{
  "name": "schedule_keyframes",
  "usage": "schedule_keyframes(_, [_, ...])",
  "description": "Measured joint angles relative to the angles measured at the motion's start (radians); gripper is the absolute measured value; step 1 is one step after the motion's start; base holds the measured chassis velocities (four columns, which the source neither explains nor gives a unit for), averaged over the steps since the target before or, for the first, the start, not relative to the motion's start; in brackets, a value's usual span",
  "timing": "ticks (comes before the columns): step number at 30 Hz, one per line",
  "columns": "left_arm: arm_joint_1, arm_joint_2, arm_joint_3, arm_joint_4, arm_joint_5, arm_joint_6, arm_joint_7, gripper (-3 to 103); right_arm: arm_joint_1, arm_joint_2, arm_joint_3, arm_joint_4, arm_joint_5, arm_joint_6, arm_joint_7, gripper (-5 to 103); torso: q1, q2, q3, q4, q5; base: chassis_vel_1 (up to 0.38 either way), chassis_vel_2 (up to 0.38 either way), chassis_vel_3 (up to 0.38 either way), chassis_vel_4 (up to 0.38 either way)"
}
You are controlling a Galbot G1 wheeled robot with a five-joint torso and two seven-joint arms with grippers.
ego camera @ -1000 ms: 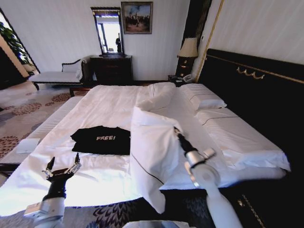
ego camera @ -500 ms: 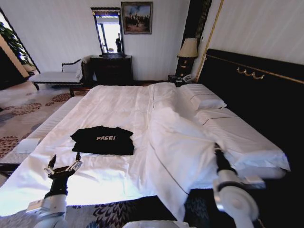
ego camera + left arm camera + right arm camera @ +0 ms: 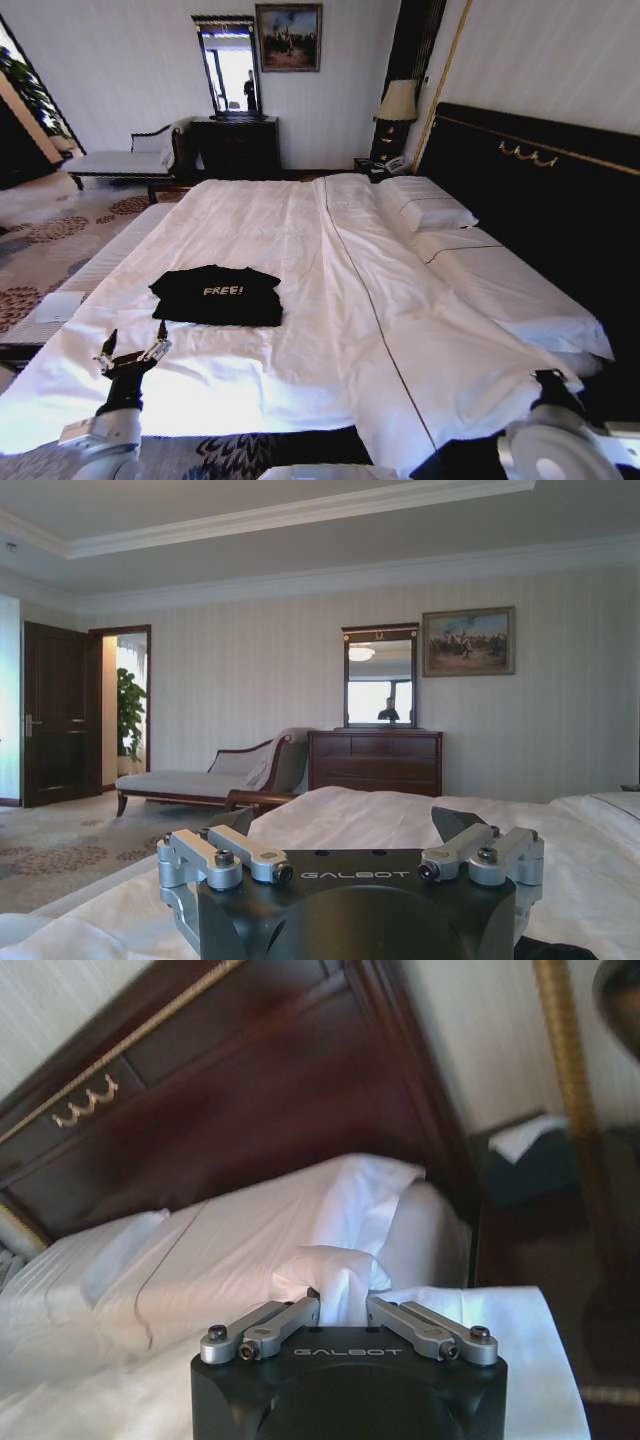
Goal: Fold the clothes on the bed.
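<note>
The black, blocky left gripper body (image 3: 350, 890) bears pale "GALBOT" lettering, with 4 silver screw-studded links behind its dark fingers (image 3: 458, 822). The matching right gripper (image 3: 343, 1312) tops a white rounded arm (image 3: 545, 455).

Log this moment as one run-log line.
right gripper: jaws pinching white duvet at bed corner | left gripper: open, hovering near edge | black shirt: folded on bed

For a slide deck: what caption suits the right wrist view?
Right tool pinching a fold of white bed sheet beside the dark headboard.
</note>
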Motion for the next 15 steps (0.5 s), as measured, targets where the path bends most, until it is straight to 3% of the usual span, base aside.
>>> schedule_keyframes(6, [0.003,0.001,-0.009,0.001,-0.007,-0.003,-0.001,100,0.071,-0.026,-0.034,-0.145,-0.001,0.008,-0.039,1,0.0,0.0,0.0,-0.0001,0.0004,0.0,0.0,0.0,0.0])
schedule_keyframes(15, [0.013,-0.006,-0.012,-0.001,0.003,-0.006,-0.003,100,0.209,-0.094,-0.099,-0.672,0.037,0.094,-0.273,1,0.0,0.0,0.0,0.0002,0.0003,0.0,0.0,0.0,0.0])
